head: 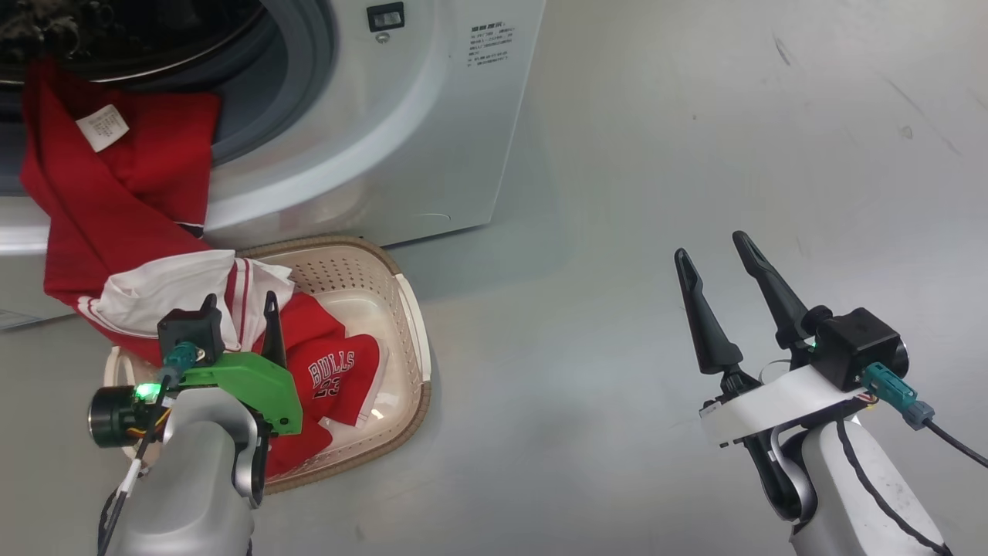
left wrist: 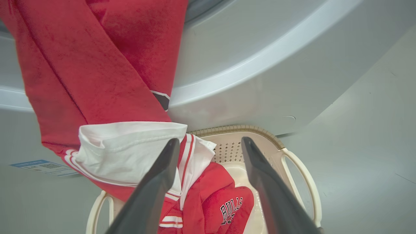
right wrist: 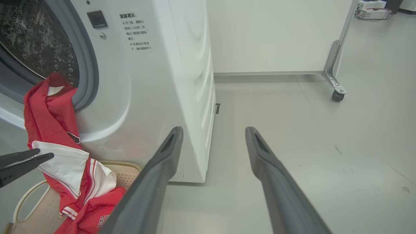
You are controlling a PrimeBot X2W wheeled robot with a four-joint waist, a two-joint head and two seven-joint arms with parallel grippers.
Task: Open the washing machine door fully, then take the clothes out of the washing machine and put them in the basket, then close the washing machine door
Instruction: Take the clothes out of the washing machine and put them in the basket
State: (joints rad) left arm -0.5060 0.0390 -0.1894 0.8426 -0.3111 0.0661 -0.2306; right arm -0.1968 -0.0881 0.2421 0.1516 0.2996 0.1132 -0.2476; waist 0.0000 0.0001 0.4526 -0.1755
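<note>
The white washing machine (head: 432,116) stands at the upper left with its grey-ringed opening uncovered. The washing machine door is out of view. One of the clothes, a long red jersey (head: 116,193), hangs from the drum over the rim, and its white-lined end (left wrist: 130,149) rests on the basket's left side. A red piece lettered BULLS (head: 340,378) lies in the cream basket (head: 413,309). My left gripper (left wrist: 209,140) hovers over the basket, open, gripping nothing, with the white fabric beside its left finger. My right gripper (head: 718,266) is open in the air over bare floor, far right of the basket.
The basket sits on the grey floor right against the machine's front. Open floor (head: 695,116) stretches to the right. In the right wrist view a white wall panel on a castor (right wrist: 336,94) stands behind the machine, and the steel drum (right wrist: 32,39) shows inside the opening.
</note>
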